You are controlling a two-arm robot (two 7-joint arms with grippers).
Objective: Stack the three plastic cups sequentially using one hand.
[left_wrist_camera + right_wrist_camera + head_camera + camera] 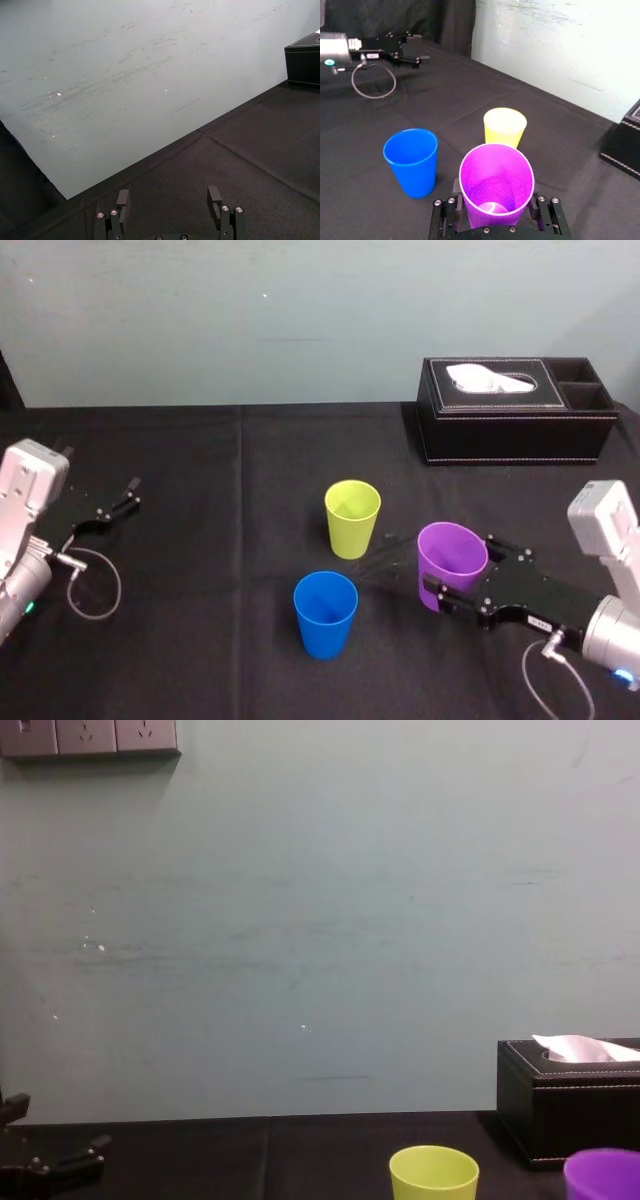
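Note:
My right gripper (455, 572) is shut on the purple cup (450, 558), one finger on each side of it. The cup leans slightly and casts a shadow to its left. In the right wrist view the purple cup (496, 180) sits between the fingers (456, 189), mouth up. The yellow-green cup (352, 520) stands upright just beyond and left of it. The blue cup (325, 615) stands upright nearer me, left of the purple one. Both of these cups stand apart from the gripper. My left gripper (125, 495) rests open at the table's far left, holding nothing.
A black tissue box (515, 410) with a white tissue sits at the back right of the black tablecloth (220, 540). A thin cable loop (95, 585) hangs by my left arm. Behind the table is a pale wall.

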